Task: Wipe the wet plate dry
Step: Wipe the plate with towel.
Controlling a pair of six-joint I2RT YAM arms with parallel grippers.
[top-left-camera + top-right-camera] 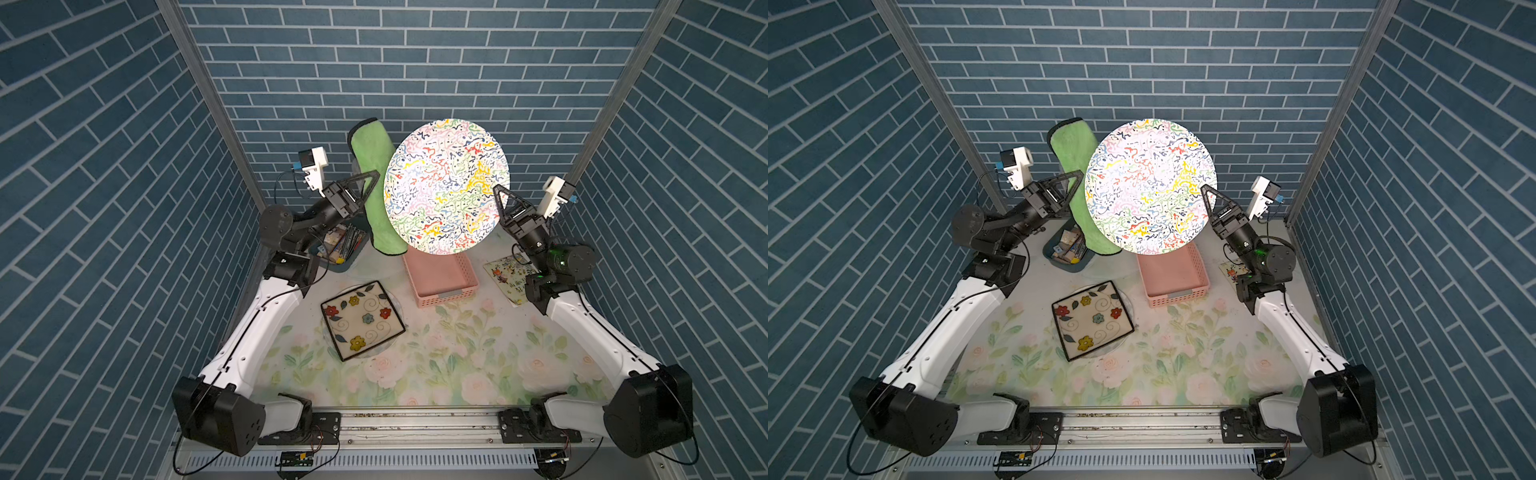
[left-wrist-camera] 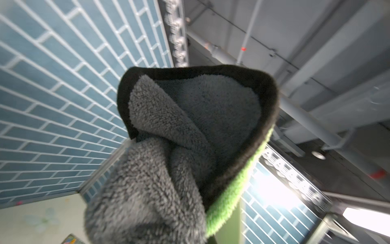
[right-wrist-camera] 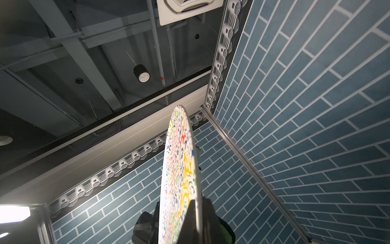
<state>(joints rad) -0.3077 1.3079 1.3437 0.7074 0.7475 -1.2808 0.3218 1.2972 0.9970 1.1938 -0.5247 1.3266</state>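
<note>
Above the table [image 1: 457,365], right hand [image 1: 497,192] clamps the plate [image 1: 446,187] by its rim, left hand [image 1: 375,175] clamps the cloth [image 1: 372,149] beside it.

right fingers [image 1: 498,199] pinch the raised plate [image 1: 446,185], left fingers [image 1: 360,178] clamp the green cloth [image 1: 374,158] beside it.

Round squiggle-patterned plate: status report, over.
Right end effector shut on rim of round multicoloured-squiggle plate, held aloft. Left end effector shut on green fleecy cloth beside it; contact unclear. No obstruction seen.
</note>
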